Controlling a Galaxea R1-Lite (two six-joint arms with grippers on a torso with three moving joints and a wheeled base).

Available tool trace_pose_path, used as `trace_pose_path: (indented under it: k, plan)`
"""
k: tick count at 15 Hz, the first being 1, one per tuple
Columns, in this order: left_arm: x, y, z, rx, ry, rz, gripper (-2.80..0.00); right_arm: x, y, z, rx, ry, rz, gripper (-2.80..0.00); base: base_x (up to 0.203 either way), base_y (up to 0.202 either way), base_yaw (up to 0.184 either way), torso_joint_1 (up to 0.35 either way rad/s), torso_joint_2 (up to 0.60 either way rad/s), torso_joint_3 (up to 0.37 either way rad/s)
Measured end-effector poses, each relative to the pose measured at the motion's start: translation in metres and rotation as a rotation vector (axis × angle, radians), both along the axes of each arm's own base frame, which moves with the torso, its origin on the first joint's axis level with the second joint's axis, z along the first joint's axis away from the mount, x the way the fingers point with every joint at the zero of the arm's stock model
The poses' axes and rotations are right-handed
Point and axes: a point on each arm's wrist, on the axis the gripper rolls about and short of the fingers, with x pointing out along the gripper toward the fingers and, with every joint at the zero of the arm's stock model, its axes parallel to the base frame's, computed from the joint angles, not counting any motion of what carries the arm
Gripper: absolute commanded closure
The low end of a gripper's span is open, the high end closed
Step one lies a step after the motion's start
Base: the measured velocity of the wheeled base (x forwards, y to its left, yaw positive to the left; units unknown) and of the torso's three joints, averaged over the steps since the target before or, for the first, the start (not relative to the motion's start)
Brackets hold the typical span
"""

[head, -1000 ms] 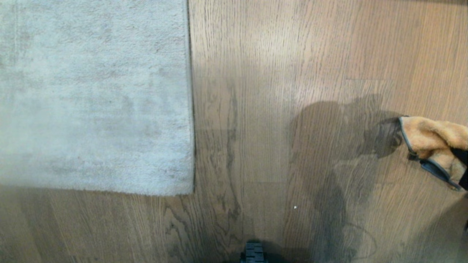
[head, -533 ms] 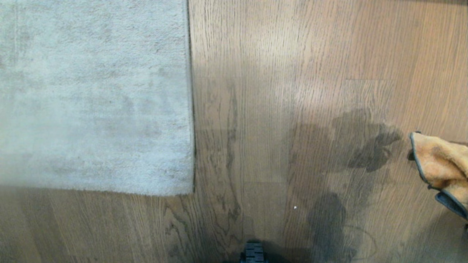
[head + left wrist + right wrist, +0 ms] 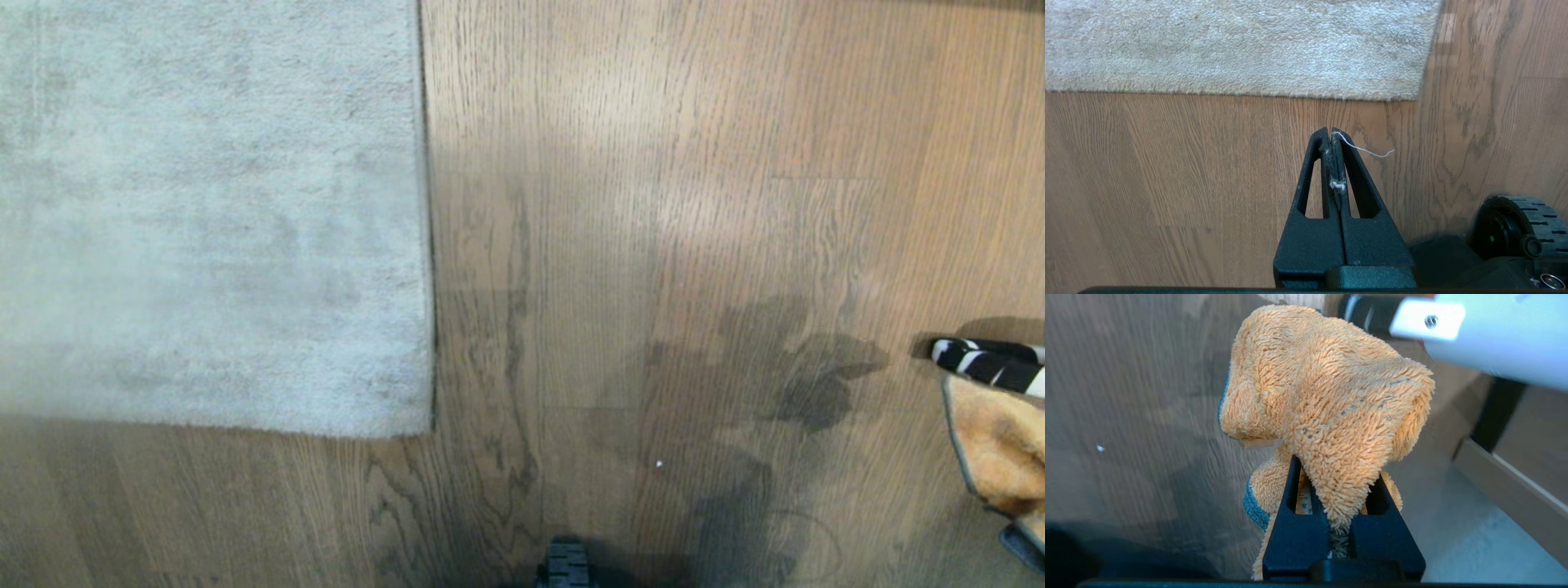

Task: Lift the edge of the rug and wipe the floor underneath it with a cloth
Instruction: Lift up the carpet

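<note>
R gripper (image 3: 1340,506) clamped on the cloth (image 3: 1327,396); fabric pinched between the fingers, most of it bunched up past the tips, orange-yellow pile w/ blue-grey stitched border showing on one side. In head view the cloth (image 3: 1000,445) sits at the far right frame edge, well apart from the rug, off to the rug's right, partly cut off by the frame. Black-and-white striped piece (image 3: 992,363) sits right on the cloth's far side in head view; can't tell what it is.

L gripper (image 3: 1333,163) fully closed, nothing held, only a few white fibres and one loose thread stuck at the seam between the fingers. It's just off the rug's near border, tips pointing at it, not touching the rug.

Rug edge (image 3: 424,245) lies flat on the floor (image 3: 588,204), not lifted; near-right corner (image 3: 420,425) square and down. Left wrist view shows the same corner (image 3: 1412,92) flat, no backing visible.

Floor right of the rug: bare wood planks, dark grain streaks, arm/cloth shadow patch (image 3: 784,384) between rug and cloth, closer to the cloth. Small white speck (image 3: 659,464) on the floor near that shadow. Base wheel (image 3: 1521,228) visible in left wrist view, on the floor right of the rug corner. Right wrist view also has a white bar w/ a screw (image 3: 1474,326) beyond the cloth.
</note>
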Motion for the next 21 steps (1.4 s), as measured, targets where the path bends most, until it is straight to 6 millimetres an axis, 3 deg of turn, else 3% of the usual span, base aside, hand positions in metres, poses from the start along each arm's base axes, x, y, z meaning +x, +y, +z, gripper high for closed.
trace_pose_path:
  k: [10,21]
  plan:
    - [0.0,0.0,0.0,0.0,0.0,0.0,0.0,-0.035,0.006,-0.03,-0.006,0.045,0.053,0.0,0.0,0.0,0.0,0.0,0.0,0.0]
    - [0.0,0.0,0.0,0.0,0.0,0.0,0.0,-0.058,0.009,-0.049,-0.005,-0.01,0.229,0.0,0.0,0.0,0.0,0.0,0.0,0.0]
